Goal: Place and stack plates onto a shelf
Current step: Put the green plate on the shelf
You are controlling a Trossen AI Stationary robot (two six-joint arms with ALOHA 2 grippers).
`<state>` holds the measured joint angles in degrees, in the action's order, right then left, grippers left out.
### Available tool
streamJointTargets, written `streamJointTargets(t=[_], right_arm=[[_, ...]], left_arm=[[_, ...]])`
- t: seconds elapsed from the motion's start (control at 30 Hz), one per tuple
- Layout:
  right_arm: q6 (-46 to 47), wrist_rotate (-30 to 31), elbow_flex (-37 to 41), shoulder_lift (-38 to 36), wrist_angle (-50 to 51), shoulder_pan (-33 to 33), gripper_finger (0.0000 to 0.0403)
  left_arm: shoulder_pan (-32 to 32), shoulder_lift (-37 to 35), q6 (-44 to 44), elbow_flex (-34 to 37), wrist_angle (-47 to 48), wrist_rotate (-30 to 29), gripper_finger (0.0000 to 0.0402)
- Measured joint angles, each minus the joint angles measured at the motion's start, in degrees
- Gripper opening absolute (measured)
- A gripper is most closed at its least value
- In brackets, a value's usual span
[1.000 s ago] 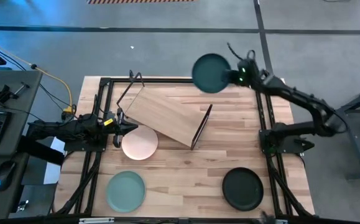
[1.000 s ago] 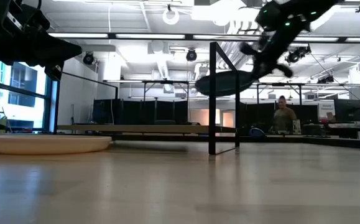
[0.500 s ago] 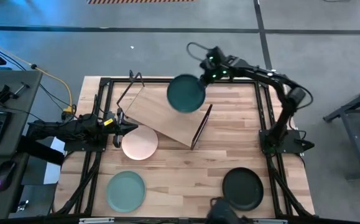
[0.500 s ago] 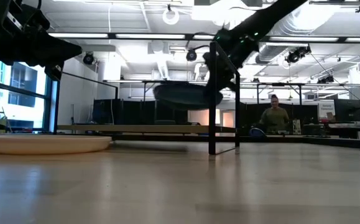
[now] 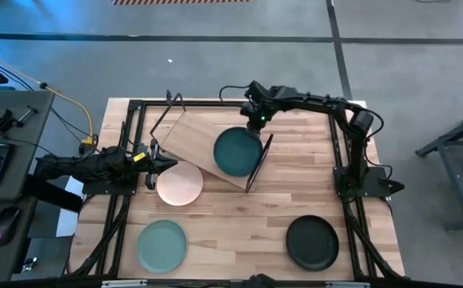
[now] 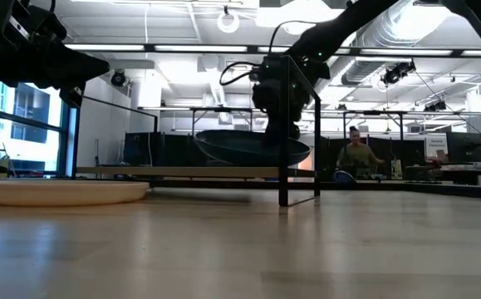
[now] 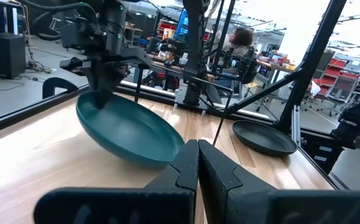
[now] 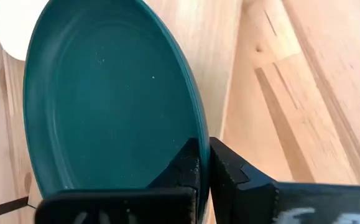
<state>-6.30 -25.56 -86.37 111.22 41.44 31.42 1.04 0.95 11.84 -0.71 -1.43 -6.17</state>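
The dark teal plate (image 5: 236, 152) is tilted low over the right end of the pale wood shelf (image 5: 195, 140). My right gripper (image 5: 255, 118) is shut on its far rim. In the low view the teal plate (image 6: 252, 148) sits just above the shelf board (image 6: 182, 172); whether they touch, I cannot tell. The pink-cream plate (image 5: 179, 183), the mint plate (image 5: 161, 244) and the black plate (image 5: 312, 242) lie flat on the tabletop. My left gripper (image 5: 155, 164) is shut, waiting by the pink plate's left rim. My right gripper pinches the teal plate's rim (image 8: 199, 127) on the plate's far side, one finger over the inner face and one on the outside. The fingers (image 7: 105, 93) come from above, pointing down. The plate hangs tilted, its held edge higher than its opposite edge (image 7: 158, 158).
The shelf's black frame end (image 6: 283, 124) stands upright just right of the teal plate; the other frame end (image 5: 163, 112) is at the far left. Black rails (image 5: 347, 160) run along both table sides. A person (image 6: 358, 158) is in the room behind.
My right gripper has carried the teal plate from over the table's far edge toward the left and near side, then down over the shelf's right end. The plate has come down from well above the board to just over it and has tipped.
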Motion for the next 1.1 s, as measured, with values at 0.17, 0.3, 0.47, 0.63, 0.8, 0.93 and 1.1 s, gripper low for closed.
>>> streamJointTargets(t=[0.17,0.3,0.47,0.63,0.8,0.93,1.1], right_arm=[[1.6,0.1,0.0,0.0,0.1,-0.8,0.0000],[1.6,0.8,0.0,0.0,0.1,-1.2,0.0000],[1.8,4.9,0.0,0.0,1.3,-1.2,0.0000],[1.8,5.8,0.1,0.0,2.7,-1.2,0.0011],[2.8,6.1,0.1,0.0,2.7,-1.2,0.0068],[2.8,6.1,0.1,0.0,2.7,-1.2,0.0118],[2.8,5.9,0.1,0.0,2.7,-1.2,0.0154]], left_arm=[[0.0,0.0,0.0,0.0,0.0,0.0,0.0000],[0.0,0.0,0.0,0.0,0.0,0.0,0.0000],[0.0,0.0,0.0,0.0,0.0,0.0,0.0000],[0.0,0.0,0.0,0.0,0.0,0.0,0.0000],[0.0,0.0,0.0,0.0,0.0,0.0,0.0000],[0.0,0.0,0.0,0.0,0.0,0.0,0.0000],[0.0,0.0,0.0,0.0,0.0,0.0,0.0000]])
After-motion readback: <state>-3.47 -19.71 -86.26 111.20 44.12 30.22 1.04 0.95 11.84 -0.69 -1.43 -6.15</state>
